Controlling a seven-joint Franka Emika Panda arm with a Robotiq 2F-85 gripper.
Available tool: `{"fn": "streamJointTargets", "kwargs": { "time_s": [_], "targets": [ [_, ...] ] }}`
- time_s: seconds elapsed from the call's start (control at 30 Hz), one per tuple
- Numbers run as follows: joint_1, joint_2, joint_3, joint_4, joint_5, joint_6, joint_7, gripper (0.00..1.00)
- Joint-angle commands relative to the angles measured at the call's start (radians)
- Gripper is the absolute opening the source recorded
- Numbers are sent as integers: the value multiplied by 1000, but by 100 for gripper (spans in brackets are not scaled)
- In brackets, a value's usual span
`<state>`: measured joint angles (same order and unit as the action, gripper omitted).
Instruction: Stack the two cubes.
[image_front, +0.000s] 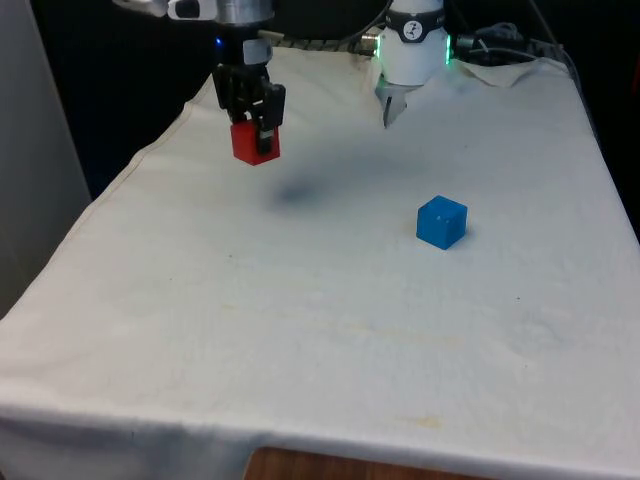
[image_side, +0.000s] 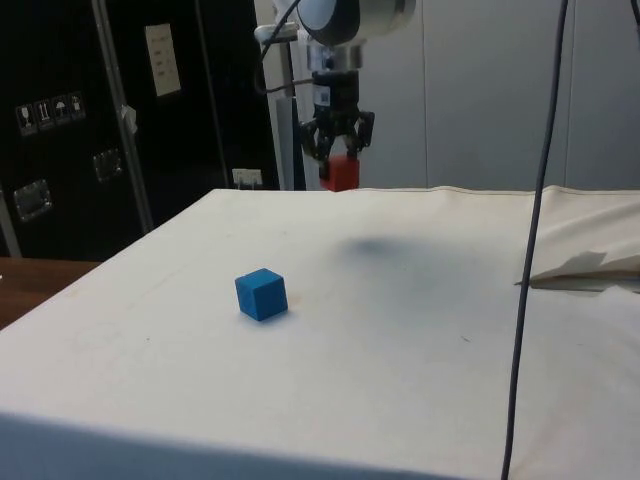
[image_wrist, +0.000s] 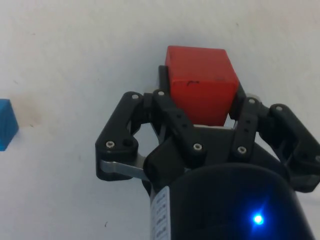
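Observation:
My black gripper hangs in the air over the far part of the table, towards the front view's left, and is shut on a red cube. The red cube is held well above the cloth, with its shadow on the table below. In the wrist view the red cube sits squeezed between the two fingers. A blue cube rests on the cloth nearer the front view's right, apart from the gripper. The blue cube lies upright; a corner of the blue cube shows in the wrist view.
White cloth covers the table. The robot's base stands at the far end, with crumpled cloth and cables beside it. A black cable hangs down in the side view.

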<state>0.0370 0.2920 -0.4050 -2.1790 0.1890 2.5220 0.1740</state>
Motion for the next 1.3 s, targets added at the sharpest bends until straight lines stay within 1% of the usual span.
{"fn": "streamJointTargets", "kwargs": {
  "time_s": [0.0,0.03,0.2,0.3,0.33,0.37,0.5,0.6,0.63,0.67,0.77,0.8,0.93,0.97,1.0,1.07,1.2,1.23,1.27],
  "targets": [
    [3,-5,1,3,-3,-7,1,2],
    [0,0,2,2,0,0,-1,2],
    [9,-16,8,12,-9,-14,-2,2],
    [13,-28,15,22,-21,-36,6,2],
    [6,-26,22,20,-6,-27,-7,2],
    [15,-33,17,25,-25,-45,9,2],
    [17,-56,32,38,-51,-89,28,2],
    [17,-69,43,46,-65,-117,39,2],
    [9,-65,46,43,-49,-100,23,2],
    [17,-73,47,50,-70,-127,43,2],
    [16,-82,58,60,-83,-155,55,2],
    [16,-85,66,68,-91,-173,63,2],
    [17,-88,79,88,-107,-211,81,2],
    [10,-86,83,85,-94,-197,67,2],
    [17,-87,83,94,-112,-221,87,2],
    [17,-86,93,109,-124,-247,101,2],
    [18,-82,108,129,-144,-278,126,2],
    [12,-86,111,123,-132,-267,112,2],
    [19,-81,112,133,-150,-286,133,2]
  ]
}}
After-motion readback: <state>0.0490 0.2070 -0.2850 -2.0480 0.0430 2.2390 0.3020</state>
